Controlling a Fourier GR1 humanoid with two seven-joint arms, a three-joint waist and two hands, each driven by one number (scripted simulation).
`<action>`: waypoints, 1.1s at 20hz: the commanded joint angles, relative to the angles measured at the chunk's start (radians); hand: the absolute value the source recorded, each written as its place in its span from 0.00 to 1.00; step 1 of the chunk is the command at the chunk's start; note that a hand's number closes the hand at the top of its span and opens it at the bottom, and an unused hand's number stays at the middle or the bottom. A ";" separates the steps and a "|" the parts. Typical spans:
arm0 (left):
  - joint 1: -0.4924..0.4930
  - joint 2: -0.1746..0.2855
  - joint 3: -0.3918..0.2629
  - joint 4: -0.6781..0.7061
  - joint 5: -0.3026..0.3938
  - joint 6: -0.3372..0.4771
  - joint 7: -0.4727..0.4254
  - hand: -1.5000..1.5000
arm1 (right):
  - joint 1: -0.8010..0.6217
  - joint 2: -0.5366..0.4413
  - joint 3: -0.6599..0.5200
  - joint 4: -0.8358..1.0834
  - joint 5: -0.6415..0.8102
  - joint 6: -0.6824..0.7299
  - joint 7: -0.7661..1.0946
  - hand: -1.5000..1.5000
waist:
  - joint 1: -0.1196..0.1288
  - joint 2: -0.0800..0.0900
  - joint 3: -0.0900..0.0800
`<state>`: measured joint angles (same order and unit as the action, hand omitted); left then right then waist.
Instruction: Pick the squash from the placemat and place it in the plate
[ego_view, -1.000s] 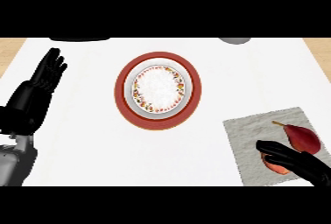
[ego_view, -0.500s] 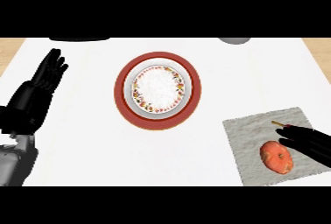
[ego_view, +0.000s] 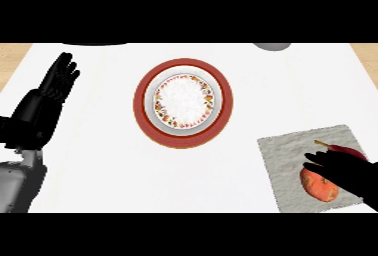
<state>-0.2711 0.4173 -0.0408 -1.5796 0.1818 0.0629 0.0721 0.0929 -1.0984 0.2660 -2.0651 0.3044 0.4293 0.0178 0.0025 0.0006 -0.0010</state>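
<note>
Left hand (ego_view: 56, 84) rests at the upper left, upright, fingers (ego_view: 66, 65) straight and apart, holding nothing, with its grey forearm (ego_view: 16, 186) in the lower left corner. The right hand (ego_view: 353, 175) comes in from the lower right edge, lying low across the squash (ego_view: 318, 185) and covering its right side. Whether it has closed on it, I cannot tell. The squash is on the placemat (ego_view: 286, 156) at the lower right, its orange end showing left of the hand. The plate (ego_view: 210, 100) sits well apart at upper centre on a red underplate (ego_view: 143, 106).
</note>
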 joint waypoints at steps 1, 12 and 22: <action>0.009 -0.018 -0.005 -0.022 -0.030 -0.010 0.024 0.50 | -0.001 0.068 0.009 0.051 0.107 0.024 0.003 0.00 | -0.003 -0.001 0.001; 0.002 -0.032 0.056 0.004 -0.034 -0.063 0.014 0.50 | -0.045 0.239 0.093 0.209 0.376 0.028 0.072 0.00 | -0.003 -0.001 0.001; 0.076 -0.066 0.074 -0.050 -0.061 -0.102 0.001 0.50 | -0.116 0.278 0.044 0.509 0.480 0.007 -0.213 0.00 | 0.004 0.000 0.001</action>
<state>-0.2559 0.3560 0.0283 -1.6042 0.1231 -0.0090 0.1016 -0.0013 -0.8130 0.3339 -1.6784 0.7539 0.4555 -0.0783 0.0016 0.0002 0.0003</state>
